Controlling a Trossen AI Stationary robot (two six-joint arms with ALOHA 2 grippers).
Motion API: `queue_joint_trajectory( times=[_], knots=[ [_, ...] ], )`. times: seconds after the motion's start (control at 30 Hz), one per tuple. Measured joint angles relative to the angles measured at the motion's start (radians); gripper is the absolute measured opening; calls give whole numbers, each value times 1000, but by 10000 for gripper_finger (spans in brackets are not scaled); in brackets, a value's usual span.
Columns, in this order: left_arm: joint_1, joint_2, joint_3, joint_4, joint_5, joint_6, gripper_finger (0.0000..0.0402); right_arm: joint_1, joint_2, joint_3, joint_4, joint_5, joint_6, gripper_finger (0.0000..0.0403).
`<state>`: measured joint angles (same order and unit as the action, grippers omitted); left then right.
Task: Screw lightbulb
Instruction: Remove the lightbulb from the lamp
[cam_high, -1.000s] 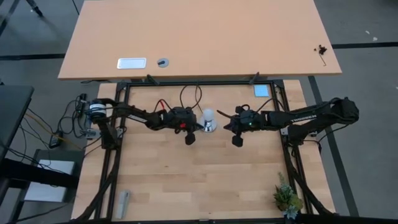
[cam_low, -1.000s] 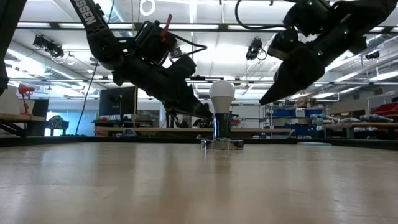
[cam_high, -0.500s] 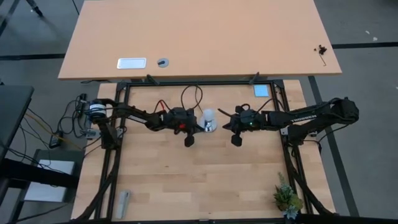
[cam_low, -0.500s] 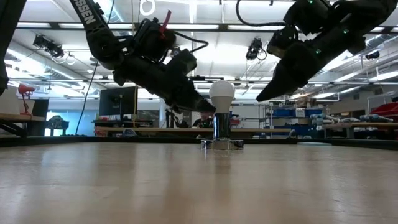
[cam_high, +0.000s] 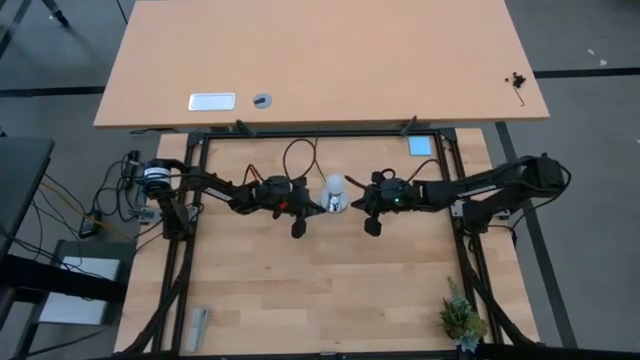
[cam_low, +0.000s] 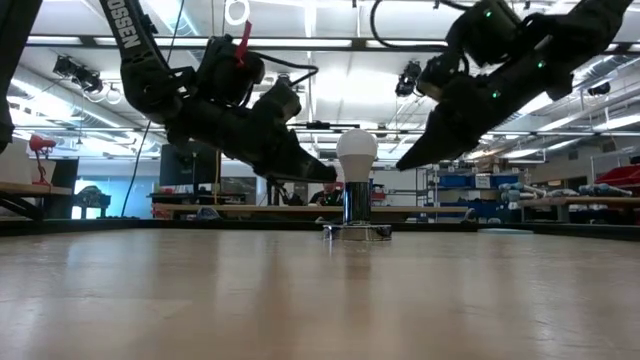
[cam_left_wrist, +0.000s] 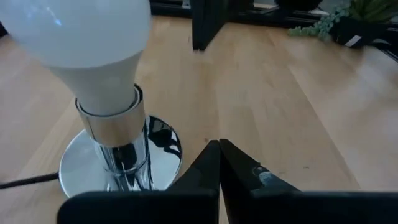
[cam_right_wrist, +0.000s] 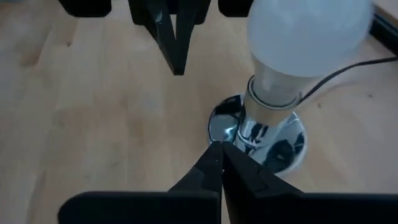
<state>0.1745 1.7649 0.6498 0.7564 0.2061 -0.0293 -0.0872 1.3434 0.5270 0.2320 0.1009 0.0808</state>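
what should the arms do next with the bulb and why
Probably bring both arms in to steady the socket and turn the bulb. The lightbulb stands upright in its socket base, and the left gripper and right gripper both have shut fingers, holding nothing, beside it.

The lightbulb (cam_left_wrist: 81, 37) ran off the left wrist picture's top edge, and its threaded base sat hidden inside the socket (cam_left_wrist: 118, 149). The black cord (cam_left_wrist: 22, 182) left the frame at once. In the low view, a figure (cam_low: 322, 196) behind the socket was perhaps a person.
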Motion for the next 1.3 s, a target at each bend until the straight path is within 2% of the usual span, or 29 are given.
queue_joint_trajectory(
  times=[0.2,0.33,0.57,0.73,1.03,1.3],
  knots=[
    [0,0,1,48,-26,8,10,0,113,0,101,0,17,25],
    [0,0,1,64,-33,3,10,2,144,0,147,0,13,24],
    [0,0,2,63,-60,4,10,17,110,0,150,1,11,10],
    [0,0,2,64,-100,1,10,23,84,0,161,1,19,17],
    [0,1,2,-8,-102,-1,10,47,77,0,171,1,21,21],
    [-3,1,1,28,-102,-1,10,52,77,0,177,1,16,11]
  ],
)
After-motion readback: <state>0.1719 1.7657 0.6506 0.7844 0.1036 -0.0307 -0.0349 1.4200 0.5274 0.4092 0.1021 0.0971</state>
